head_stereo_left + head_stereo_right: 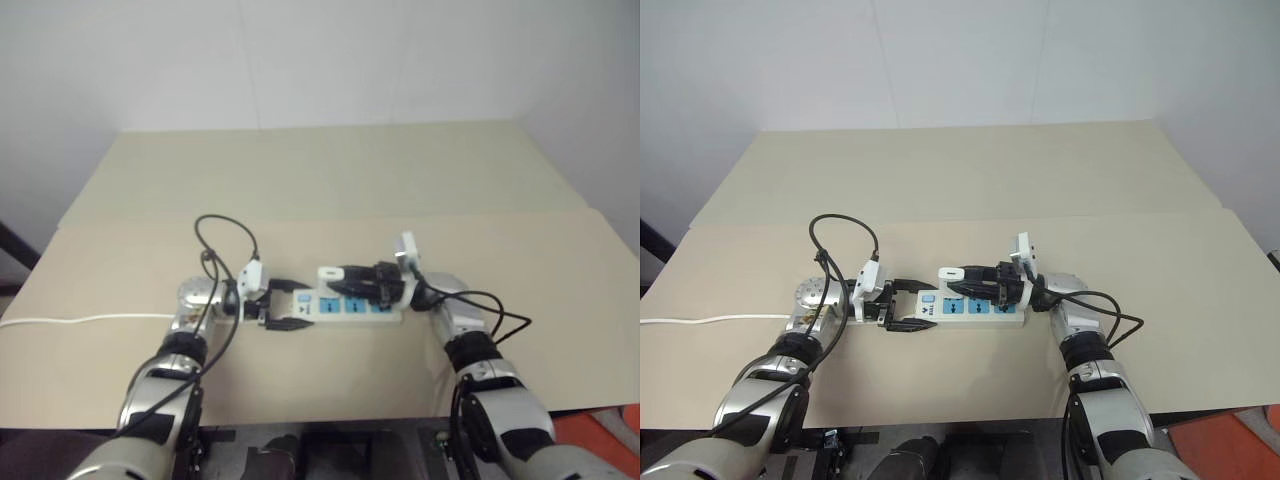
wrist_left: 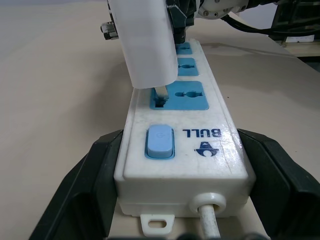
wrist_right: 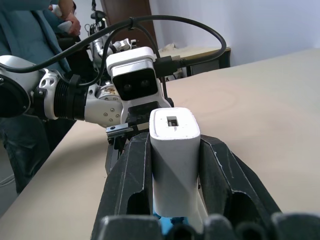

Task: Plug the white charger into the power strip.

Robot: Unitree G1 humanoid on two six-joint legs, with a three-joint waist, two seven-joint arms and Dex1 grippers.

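The white charger (image 2: 147,42) is gripped between the fingers of the right end effector (image 3: 175,165), its prongs entering the socket of the power strip (image 2: 195,150) nearest the blue switch (image 2: 159,141). The strip lies on the desk (image 1: 330,180), its switch end clamped between the fingers of the left end effector (image 1: 908,305), directly opposite the right one. A thin white cable (image 1: 90,320) is seen trailing away behind the left end effector. A person (image 3: 30,30) stands to the left of the desk.
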